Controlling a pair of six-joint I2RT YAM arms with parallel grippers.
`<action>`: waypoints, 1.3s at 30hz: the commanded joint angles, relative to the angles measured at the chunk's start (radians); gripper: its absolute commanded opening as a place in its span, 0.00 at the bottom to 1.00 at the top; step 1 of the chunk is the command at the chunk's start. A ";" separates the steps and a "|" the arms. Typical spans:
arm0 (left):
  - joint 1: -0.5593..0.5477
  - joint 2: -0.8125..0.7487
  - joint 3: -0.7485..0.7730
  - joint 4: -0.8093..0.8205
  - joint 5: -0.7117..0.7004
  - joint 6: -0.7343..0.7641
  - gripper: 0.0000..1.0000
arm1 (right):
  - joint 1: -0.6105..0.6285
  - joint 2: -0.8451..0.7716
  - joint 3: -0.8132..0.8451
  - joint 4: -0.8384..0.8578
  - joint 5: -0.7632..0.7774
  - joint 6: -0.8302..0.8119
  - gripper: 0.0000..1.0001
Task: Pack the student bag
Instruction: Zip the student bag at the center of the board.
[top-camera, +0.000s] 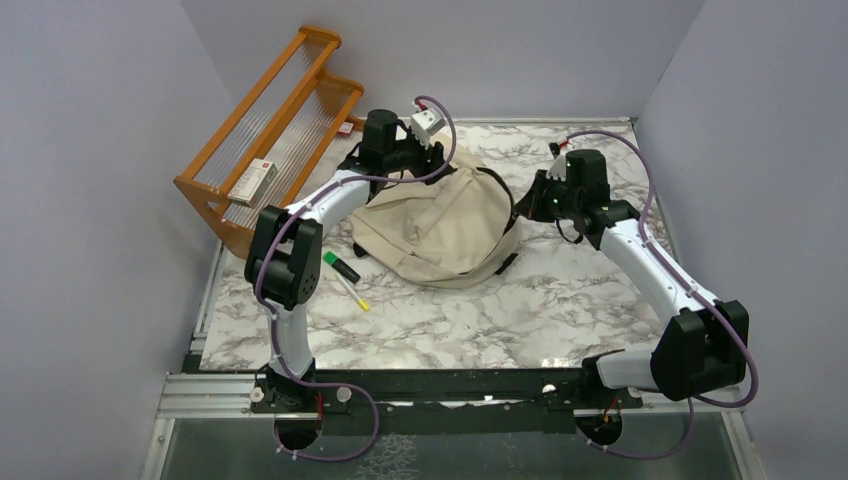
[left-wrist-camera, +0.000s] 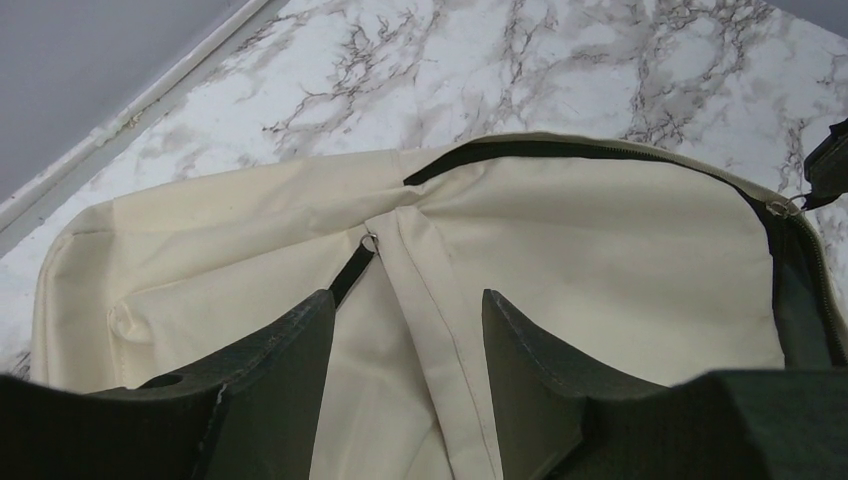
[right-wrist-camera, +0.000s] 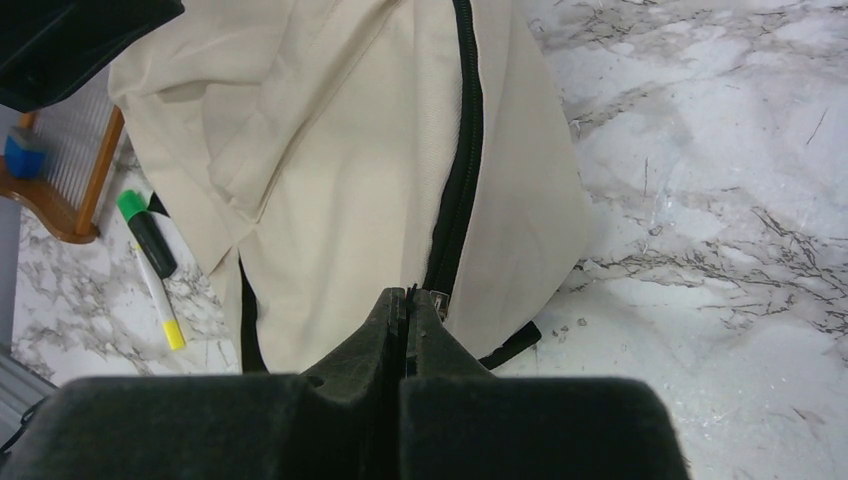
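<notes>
The student bag (top-camera: 440, 225) is a beige canvas backpack lying flat in the middle of the marble table. My left gripper (top-camera: 432, 155) hovers over its far left part. In the left wrist view it (left-wrist-camera: 408, 295) stands open above the cream fabric (left-wrist-camera: 600, 270), with a fold and a small metal ring (left-wrist-camera: 369, 241) between the fingers. My right gripper (top-camera: 535, 197) is at the bag's far right edge. In the right wrist view it (right-wrist-camera: 408, 292) is shut on the thin black zipper pull (right-wrist-camera: 411, 291), beside the slider (right-wrist-camera: 440, 298) of the black zipper (right-wrist-camera: 462, 150).
A green-capped highlighter (top-camera: 340, 267) and a yellow-tipped pen (top-camera: 352, 290) lie on the table left of the bag. An orange wooden rack (top-camera: 270, 130) stands at the back left, with a small box (top-camera: 252, 180) on it. Walls close in on three sides.
</notes>
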 joint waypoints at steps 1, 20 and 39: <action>-0.002 -0.041 0.058 -0.061 0.002 0.073 0.57 | 0.000 -0.038 -0.001 0.000 0.012 -0.014 0.01; -0.069 0.164 0.405 -0.460 0.258 0.718 0.58 | 0.000 -0.091 0.007 -0.055 -0.060 -0.011 0.01; -0.264 0.327 0.612 -0.696 0.149 1.108 0.55 | 0.000 -0.137 -0.018 -0.082 -0.059 -0.041 0.00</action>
